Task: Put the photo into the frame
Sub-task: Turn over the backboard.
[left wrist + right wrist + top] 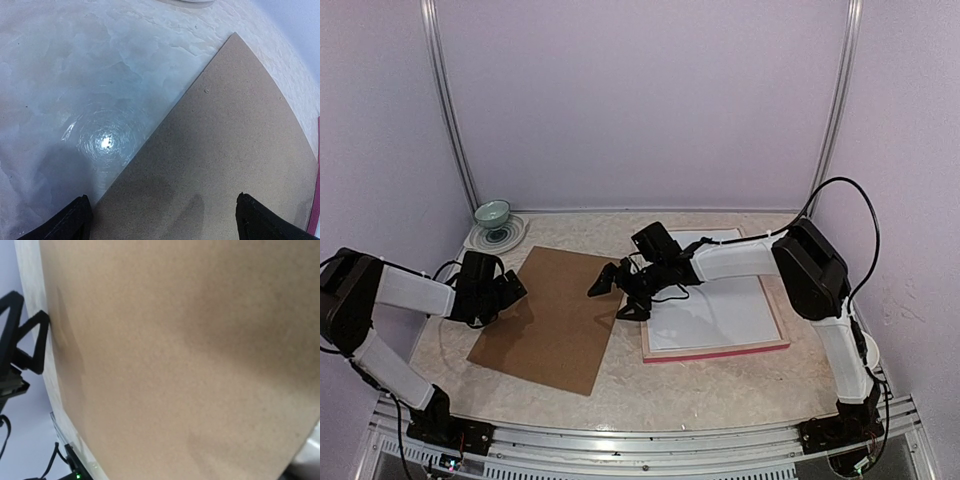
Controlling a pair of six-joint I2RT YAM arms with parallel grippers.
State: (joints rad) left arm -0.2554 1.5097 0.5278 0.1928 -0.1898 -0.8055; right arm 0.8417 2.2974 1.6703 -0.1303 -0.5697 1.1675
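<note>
The frame (720, 349) lies flat on the right half of the counter (720, 388). Its near rail shows bright pink and its other rails look pale. A white sheet (720, 310) fills its opening. No red print shows on it, and whether it is the photo turned over or some other sheet cannot be told.

A brown board (555, 320) lies flat just left of the frame, turned at an angle to it.

The right arm reaches leftward across the frame. The right end effector (617, 295) hangs past the frame's left rail, above the gap between the frame and the brown board. Its fingers are spread wide with nothing between them: one points over the board's right edge, the other sits close to the frame's left rail. The right wrist view is filled almost wholly by the board's plain surface.

The left end effector (165, 225) is well apart from the frame, at the board's left edge. It is also spread wide and holds nothing. One fingertip is over bare counter and the other over the board. In the left wrist view, a thin pink strip of the frame shows at the far right.

A bowl (492, 213) stands at the back left of the counter.
</note>
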